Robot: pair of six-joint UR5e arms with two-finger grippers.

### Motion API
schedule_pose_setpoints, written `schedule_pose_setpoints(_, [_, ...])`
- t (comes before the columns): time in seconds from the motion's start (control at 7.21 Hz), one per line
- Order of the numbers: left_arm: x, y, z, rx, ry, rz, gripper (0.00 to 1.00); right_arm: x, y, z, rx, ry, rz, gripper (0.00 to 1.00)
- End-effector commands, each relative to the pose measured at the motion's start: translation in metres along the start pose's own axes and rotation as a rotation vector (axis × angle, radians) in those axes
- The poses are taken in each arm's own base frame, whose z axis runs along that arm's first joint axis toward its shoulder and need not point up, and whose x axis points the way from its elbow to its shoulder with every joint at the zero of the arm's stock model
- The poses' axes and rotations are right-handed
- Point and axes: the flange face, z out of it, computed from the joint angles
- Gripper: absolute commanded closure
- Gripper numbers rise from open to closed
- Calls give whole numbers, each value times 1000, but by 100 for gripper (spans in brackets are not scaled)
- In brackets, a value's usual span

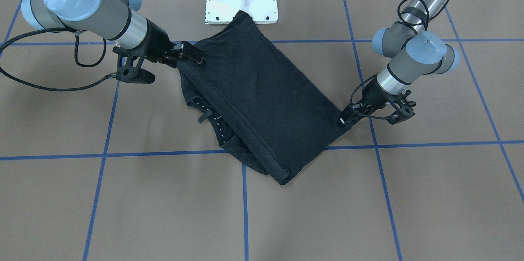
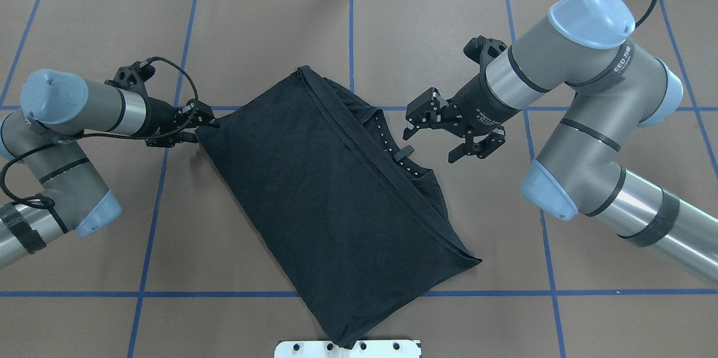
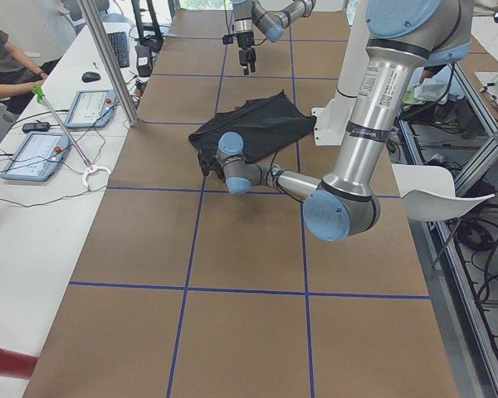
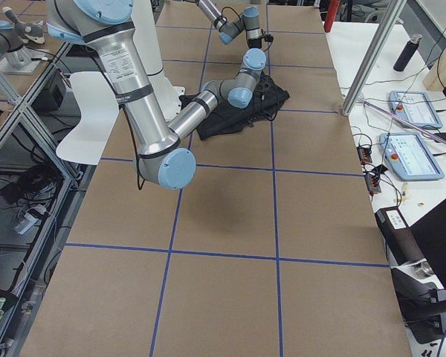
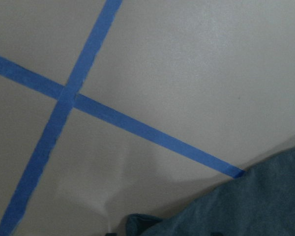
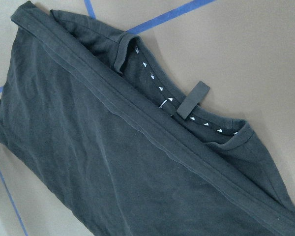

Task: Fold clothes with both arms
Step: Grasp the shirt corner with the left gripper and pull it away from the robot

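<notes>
T-shirt lies folded in half between left gripper and right gripper.
Left one sits part open at the nearest corner; right one hangs wide open just above the collar. With no corner held yet, any pull could skew the fold.

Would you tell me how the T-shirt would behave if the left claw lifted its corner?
Probably floppy: the T-shirt lies in soft folded layers, so it would likely drape and unfold. Likely light: its corner draws to a point at the left claw.
</notes>
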Motion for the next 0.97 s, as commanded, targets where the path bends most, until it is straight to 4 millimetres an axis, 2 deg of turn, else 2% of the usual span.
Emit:
schedule_pose_setpoints(0.0, [0,0,0,0,-1,-1,48,2,-3,-1,3,2,4,0])
schedule_pose_setpoints(0.28, [2,1,0,-2,4,3,92,2,-3,0,3,3,4,0])
schedule_pose_setpoints(0.42, [5,2,-1,-2,9,5,100,2,-4,-2,6,2,5,0])
schedule_pose_setpoints(0.69, [18,2,-1,-5,24,-3,100,0,-3,-3,6,-2,2,0])
schedule_pose_setpoints(0.83, [31,2,0,-6,38,2,100,1,-4,-4,7,-3,2,0])
